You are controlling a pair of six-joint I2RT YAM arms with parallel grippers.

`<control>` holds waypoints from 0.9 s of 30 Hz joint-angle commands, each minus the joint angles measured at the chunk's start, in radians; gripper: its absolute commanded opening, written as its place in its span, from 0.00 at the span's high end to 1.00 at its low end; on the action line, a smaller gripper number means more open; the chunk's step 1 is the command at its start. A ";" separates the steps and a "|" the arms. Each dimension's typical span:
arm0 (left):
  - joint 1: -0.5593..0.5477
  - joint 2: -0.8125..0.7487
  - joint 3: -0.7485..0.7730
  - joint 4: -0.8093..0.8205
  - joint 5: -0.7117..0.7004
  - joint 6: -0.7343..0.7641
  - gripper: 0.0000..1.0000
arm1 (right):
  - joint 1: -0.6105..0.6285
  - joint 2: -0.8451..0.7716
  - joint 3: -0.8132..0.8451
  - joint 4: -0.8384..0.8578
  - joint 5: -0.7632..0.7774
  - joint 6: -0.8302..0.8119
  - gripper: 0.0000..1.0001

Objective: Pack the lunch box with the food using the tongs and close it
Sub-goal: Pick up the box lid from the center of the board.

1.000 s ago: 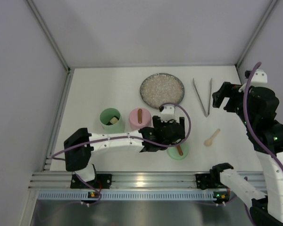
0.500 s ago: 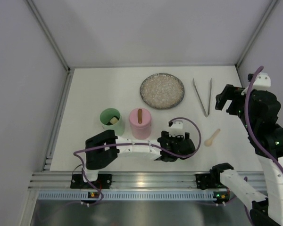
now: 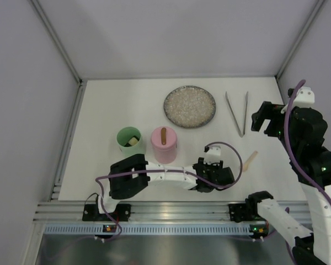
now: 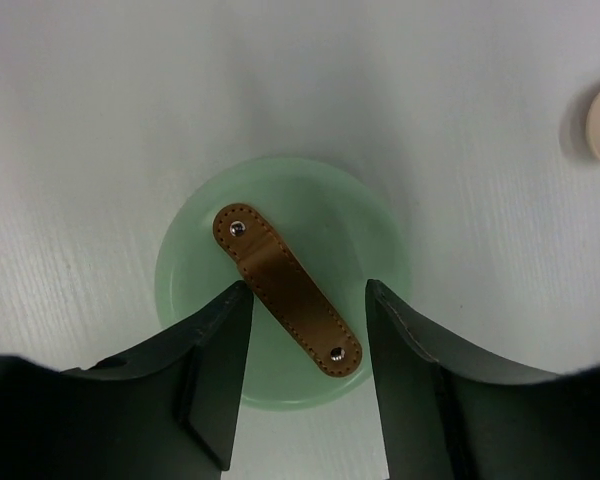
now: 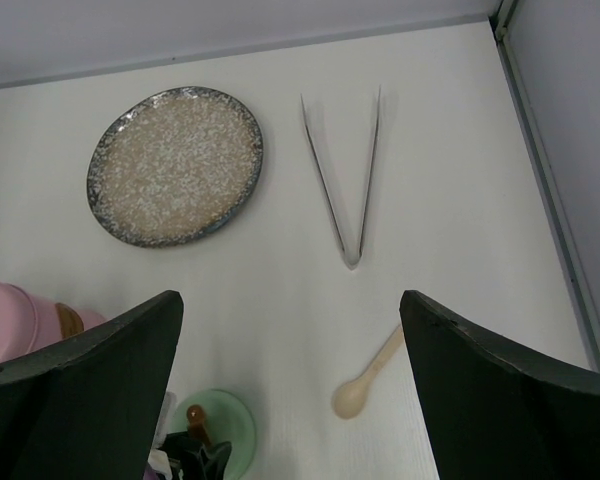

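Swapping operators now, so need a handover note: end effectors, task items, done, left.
Left end effector: open, jaws either side of the strap on the green lid, not clamped.
Right end effector: open, empty, hovering near the tongs.
Tongs lie beside the plate.
Done: plate bare, pink cup lidded, pale piece in open green cup.
Left: probably grip lid, close green cup.

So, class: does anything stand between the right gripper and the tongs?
Nothing visible does. The tongs lie alone on the table before the open right gripper; plate and spoon lie apart from them.
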State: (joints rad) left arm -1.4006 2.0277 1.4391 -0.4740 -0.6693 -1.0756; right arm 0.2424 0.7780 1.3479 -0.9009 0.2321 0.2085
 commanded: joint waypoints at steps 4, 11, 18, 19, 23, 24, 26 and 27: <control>-0.008 0.031 0.044 -0.052 -0.003 0.011 0.56 | 0.015 -0.019 -0.013 0.034 -0.022 -0.017 0.09; 0.017 0.025 0.046 -0.064 0.052 0.072 0.67 | 0.015 -0.029 -0.001 0.033 -0.024 -0.024 0.09; 0.057 -0.050 -0.014 -0.064 0.149 0.180 0.69 | 0.015 -0.031 -0.003 0.036 -0.033 -0.026 0.09; 0.069 -0.058 -0.022 -0.063 0.164 0.187 0.67 | 0.015 -0.032 -0.003 0.036 -0.039 -0.026 0.09; 0.089 -0.104 -0.062 -0.063 0.192 0.236 0.76 | 0.015 -0.031 -0.004 0.046 -0.053 -0.020 0.09; 0.088 -0.115 -0.066 -0.063 0.194 0.246 0.76 | 0.015 -0.031 -0.003 0.046 -0.053 -0.020 0.09; 0.089 -0.144 -0.071 -0.061 0.194 0.279 0.80 | 0.015 -0.028 -0.001 0.046 -0.053 -0.020 0.09; 0.089 -0.153 -0.072 -0.063 0.192 0.289 0.82 | 0.017 -0.028 0.002 0.046 -0.053 -0.020 0.09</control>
State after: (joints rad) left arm -1.3102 1.9495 1.3769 -0.5106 -0.4965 -0.8547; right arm 0.2424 0.7540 1.3350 -0.8982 0.1917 0.2005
